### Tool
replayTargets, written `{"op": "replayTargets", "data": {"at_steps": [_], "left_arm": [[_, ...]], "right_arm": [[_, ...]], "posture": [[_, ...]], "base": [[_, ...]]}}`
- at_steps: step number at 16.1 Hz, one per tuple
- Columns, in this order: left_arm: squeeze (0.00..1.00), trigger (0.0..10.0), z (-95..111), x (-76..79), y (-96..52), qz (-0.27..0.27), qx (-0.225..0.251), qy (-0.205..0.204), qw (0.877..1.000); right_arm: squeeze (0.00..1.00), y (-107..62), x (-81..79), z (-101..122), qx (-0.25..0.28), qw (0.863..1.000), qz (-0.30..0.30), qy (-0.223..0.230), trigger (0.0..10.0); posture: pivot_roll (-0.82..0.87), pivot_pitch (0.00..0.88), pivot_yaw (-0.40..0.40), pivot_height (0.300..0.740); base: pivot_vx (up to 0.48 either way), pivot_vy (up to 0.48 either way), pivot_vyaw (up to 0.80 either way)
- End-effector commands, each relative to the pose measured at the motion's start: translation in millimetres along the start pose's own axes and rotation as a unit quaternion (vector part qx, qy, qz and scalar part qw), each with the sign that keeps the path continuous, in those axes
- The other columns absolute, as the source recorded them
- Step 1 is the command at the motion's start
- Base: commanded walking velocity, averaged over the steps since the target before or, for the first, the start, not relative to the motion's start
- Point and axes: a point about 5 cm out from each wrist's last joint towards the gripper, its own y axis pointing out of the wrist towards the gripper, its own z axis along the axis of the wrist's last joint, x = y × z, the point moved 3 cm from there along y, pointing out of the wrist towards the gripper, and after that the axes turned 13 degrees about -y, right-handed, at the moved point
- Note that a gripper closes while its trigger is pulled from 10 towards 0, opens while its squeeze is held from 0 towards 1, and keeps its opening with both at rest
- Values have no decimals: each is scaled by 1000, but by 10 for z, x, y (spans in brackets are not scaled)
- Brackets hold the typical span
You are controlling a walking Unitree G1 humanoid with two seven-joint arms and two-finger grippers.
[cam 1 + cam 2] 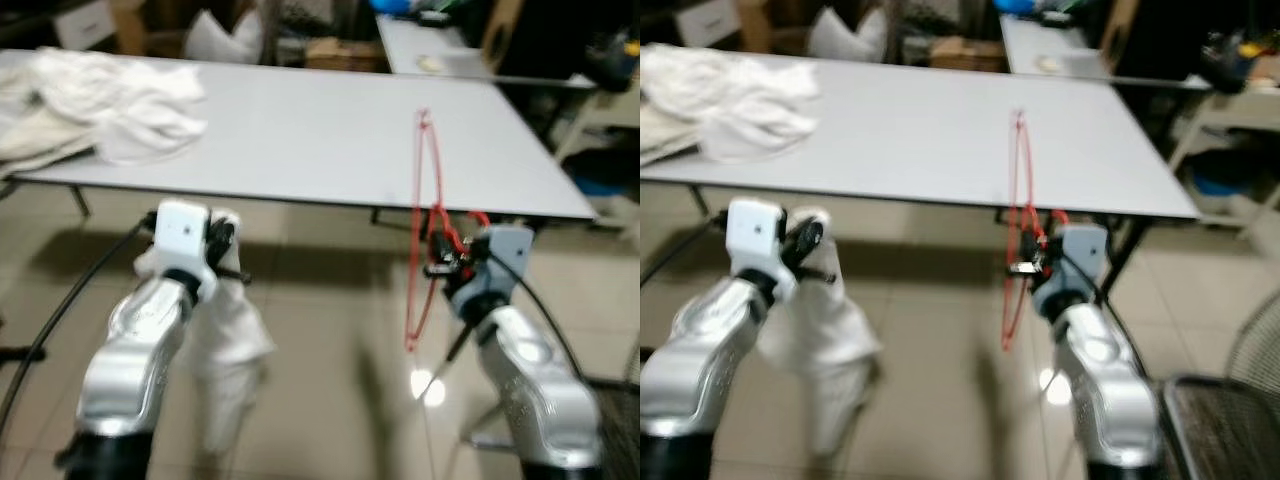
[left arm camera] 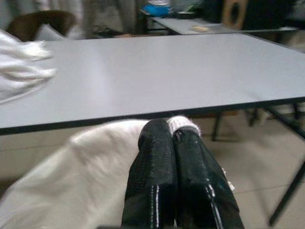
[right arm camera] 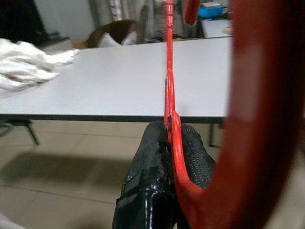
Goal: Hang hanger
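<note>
While the right hand (image 1: 445, 262) pinches the hanger (image 1: 424, 230) at the bench's (image 1: 320, 140) near edge, left hand (image 2: 177, 143) clamps cloth (image 1: 225, 340); carrying step, rail needed next.

A long grey table (image 1: 300, 140) stands on glossy beige floor tiles (image 1: 330, 400).

table (image 1: 300, 140) edge — blocks ahead | cloth pile (image 1: 110, 95) — far left | tabletop right half open

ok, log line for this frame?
phase: standing at table | left gripper: shut on white garment | right gripper: shut on red hanger | hanger not hung
</note>
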Motion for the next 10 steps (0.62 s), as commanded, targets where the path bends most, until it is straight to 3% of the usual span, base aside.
{"op": "replayTargets", "data": {"at_steps": [1,7,10], "left_arm": [[0,10000,91,-6,6,-4,15,9,1000],[0,10000,400,13,164,-23,52,7,998],[0,10000,411,26,205,-23,50,13,998]], "right_arm": [[0,23,-26,117,18,1000,9,-1,10000],[0,48,45,282,21,998,45,-34,10000],[0,52,71,242,11,999,41,-33,10000]], "posture": [[19,0,-23,740],[3,0,-10,740],[5,0,9,740]], "base": [[379,0,0],[382,0,0],[391,0,-769]]}}
